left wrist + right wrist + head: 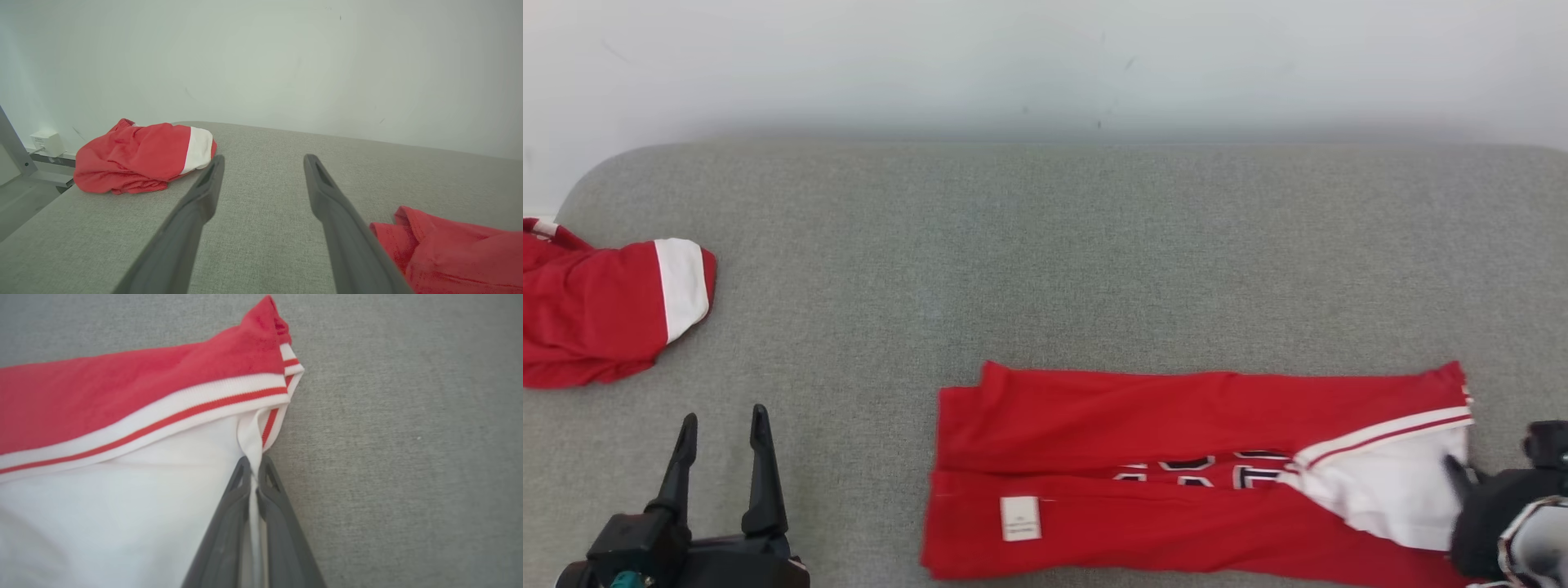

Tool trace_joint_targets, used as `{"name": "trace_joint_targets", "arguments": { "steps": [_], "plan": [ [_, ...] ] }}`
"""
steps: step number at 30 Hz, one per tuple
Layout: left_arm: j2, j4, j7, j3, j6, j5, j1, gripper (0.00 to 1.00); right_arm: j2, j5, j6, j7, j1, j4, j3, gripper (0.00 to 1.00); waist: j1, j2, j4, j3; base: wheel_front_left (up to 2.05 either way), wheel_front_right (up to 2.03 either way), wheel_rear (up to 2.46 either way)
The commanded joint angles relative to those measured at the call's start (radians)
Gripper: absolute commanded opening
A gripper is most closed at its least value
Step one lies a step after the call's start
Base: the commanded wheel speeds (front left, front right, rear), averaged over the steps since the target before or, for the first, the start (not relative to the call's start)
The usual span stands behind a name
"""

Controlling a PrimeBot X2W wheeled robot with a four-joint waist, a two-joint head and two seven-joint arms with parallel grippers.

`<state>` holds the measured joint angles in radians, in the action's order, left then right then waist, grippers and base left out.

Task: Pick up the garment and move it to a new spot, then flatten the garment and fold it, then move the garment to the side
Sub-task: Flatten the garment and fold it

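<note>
Two red pieces are seen: garment [1143,408], heap [596,310]. The garment's white edge is pinched by the right gripper [254,465]; the left gripper [725,414] is spread wide

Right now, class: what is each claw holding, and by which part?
The right claw pinches the folded garment by its white edge; the left claw holds nothing.

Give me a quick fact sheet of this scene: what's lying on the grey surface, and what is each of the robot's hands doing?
surface: grey fabric
folded garment: red with a white part, lying in a long strip at the near right
tag: white, on the garment's near left part
second garment: red and white, crumpled at the far left
right gripper: shut, pinching white fabric at the folded garment's right end
left gripper: open, empty, over bare surface between the two garments
</note>
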<state>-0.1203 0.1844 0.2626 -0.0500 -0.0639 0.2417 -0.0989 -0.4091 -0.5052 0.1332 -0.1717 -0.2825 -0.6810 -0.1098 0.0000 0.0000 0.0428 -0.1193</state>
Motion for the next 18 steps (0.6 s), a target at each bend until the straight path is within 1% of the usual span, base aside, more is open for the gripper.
{"name": "trace_joint_targets", "arguments": {
  "steps": [1,6,8,13,16,18],
  "plan": [
    [0.008,0.004,0.003,-0.006,-0.006,-0.011,0.019,1.00,-0.041,-0.004,-0.005,-0.003,-0.006,-0.019,0.018,0.00,0.0000,0.0000,-0.007,0.011,0.00,0.00,0.00],
    [0.029,-0.006,0.003,-0.004,-0.014,-0.034,0.028,1.00,-0.146,0.005,-0.004,0.002,-0.023,-0.069,0.061,0.00,0.0000,0.0000,-0.005,0.021,0.00,0.00,0.00],
    [0.035,-0.006,0.003,-0.007,-0.013,-0.037,0.031,1.00,-0.174,0.009,-0.004,0.006,-0.026,-0.079,0.067,0.00,0.0000,0.0000,-0.005,0.023,0.00,0.00,0.00],
    [0.041,0.009,0.003,-0.021,-0.023,-0.041,0.038,1.00,-0.184,-0.011,-0.004,0.007,-0.029,-0.050,0.046,0.00,0.0000,0.0000,-0.015,0.033,0.00,0.00,0.00],
    [0.045,0.008,0.003,-0.027,-0.024,-0.047,0.048,1.00,-0.173,-0.030,-0.004,0.005,-0.022,0.007,0.014,0.00,0.0000,0.0000,-0.029,0.042,0.00,0.00,0.00],
    [0.048,0.012,0.003,-0.037,-0.028,-0.049,0.058,1.00,-0.157,-0.050,-0.004,-0.002,-0.003,0.091,-0.022,0.00,0.0000,0.0000,-0.045,0.052,0.00,0.00,0.00]
  ]
}}
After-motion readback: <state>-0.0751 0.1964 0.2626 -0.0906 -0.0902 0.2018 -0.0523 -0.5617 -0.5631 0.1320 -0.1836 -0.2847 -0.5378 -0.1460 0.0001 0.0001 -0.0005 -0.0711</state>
